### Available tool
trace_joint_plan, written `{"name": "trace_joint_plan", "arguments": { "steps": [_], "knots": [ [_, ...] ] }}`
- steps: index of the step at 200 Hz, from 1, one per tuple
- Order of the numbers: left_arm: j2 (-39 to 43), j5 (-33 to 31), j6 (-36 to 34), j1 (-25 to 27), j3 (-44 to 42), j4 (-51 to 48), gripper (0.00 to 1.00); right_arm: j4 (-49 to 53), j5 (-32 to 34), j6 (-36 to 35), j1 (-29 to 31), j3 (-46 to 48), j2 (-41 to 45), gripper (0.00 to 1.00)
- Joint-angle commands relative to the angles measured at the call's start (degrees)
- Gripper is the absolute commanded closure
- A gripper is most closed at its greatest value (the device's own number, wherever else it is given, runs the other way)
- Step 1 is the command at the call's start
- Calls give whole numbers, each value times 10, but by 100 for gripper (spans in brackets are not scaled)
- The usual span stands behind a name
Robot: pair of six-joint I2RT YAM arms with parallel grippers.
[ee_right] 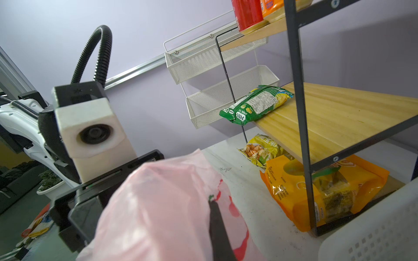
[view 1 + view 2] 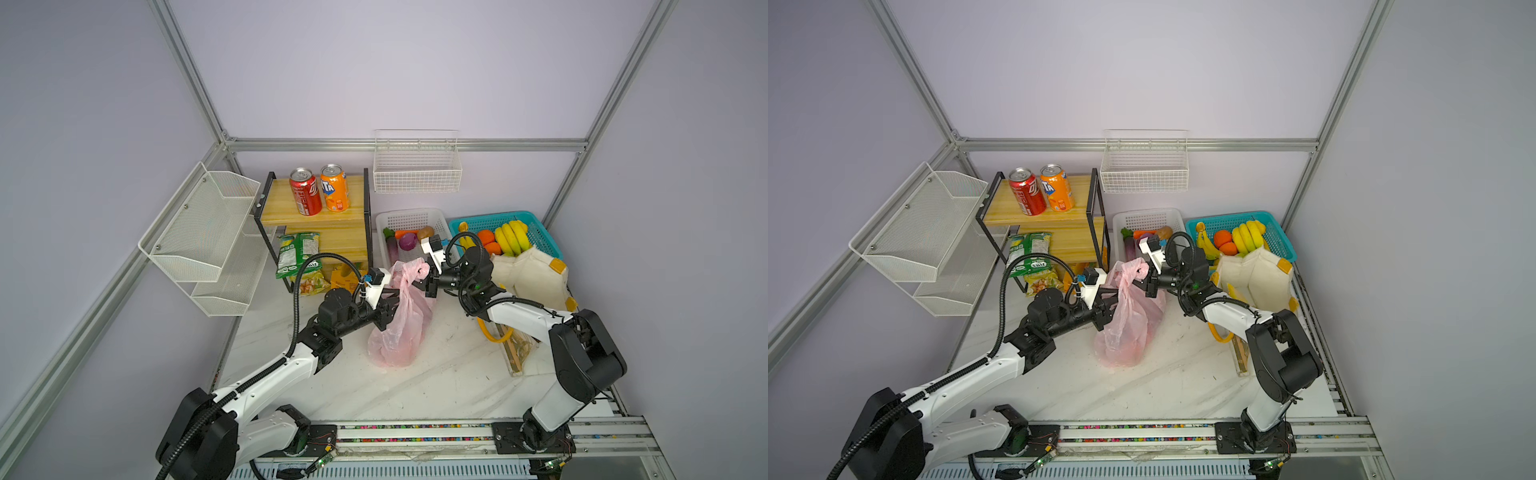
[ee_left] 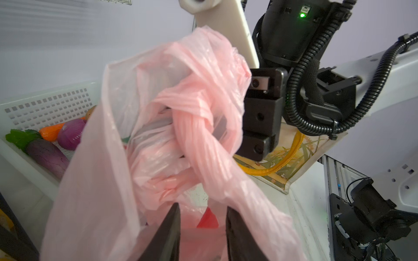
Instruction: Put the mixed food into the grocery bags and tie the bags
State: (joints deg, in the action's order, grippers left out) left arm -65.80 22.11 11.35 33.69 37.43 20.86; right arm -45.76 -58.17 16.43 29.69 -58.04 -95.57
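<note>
- pink plastic bag [image 3: 95, 180]: contents only a red blur through the film.
- right gripper [image 2: 429, 282]: one finger hidden behind the bag's plastic.
- red soda can [image 1: 246, 13]: top cut off in the right wrist view.

counter [image 2: 436, 382]: white, marbled
middle: pink bag [image 2: 399, 328] resting on it
back left: wooden shelf rack [image 2: 328, 220]
top shelf: red can [image 2: 305, 192], orange can [image 2: 334, 189]
middle shelf: green packet [image 2: 297, 251]
under rack, on counter: yellow chip packet [image 2: 313, 284], orange packet [image 1: 316, 192]
back right: white basket [image 2: 409, 218], teal basket [image 2: 540, 237], cream tote [image 2: 528, 274]
</note>
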Motion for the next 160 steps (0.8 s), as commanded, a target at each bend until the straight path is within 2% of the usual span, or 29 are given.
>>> {"name": "trace_joint_plan", "arguments": {
  "steps": [1, 37, 80, 120, 160],
  "knots": [
    [-13, -5, -9, 15, 10, 41, 66, -57, -7, 24, 11, -18, -12, 100],
    [-41, -15, -11, 19, 16, 58, 64, -110, -24, 60, 18, -7, -18, 100],
    [-49, -43, -14, 18, -11, 105, 60, -122, -51, 63, 18, 8, -10, 100],
    [-44, -64, -10, 16, -24, 116, 56, -123, -62, 63, 18, 19, 0, 100],
    [-17, -61, -18, 15, -41, 103, 48, -123, -61, 59, 16, 26, 3, 100]
  ]
}}
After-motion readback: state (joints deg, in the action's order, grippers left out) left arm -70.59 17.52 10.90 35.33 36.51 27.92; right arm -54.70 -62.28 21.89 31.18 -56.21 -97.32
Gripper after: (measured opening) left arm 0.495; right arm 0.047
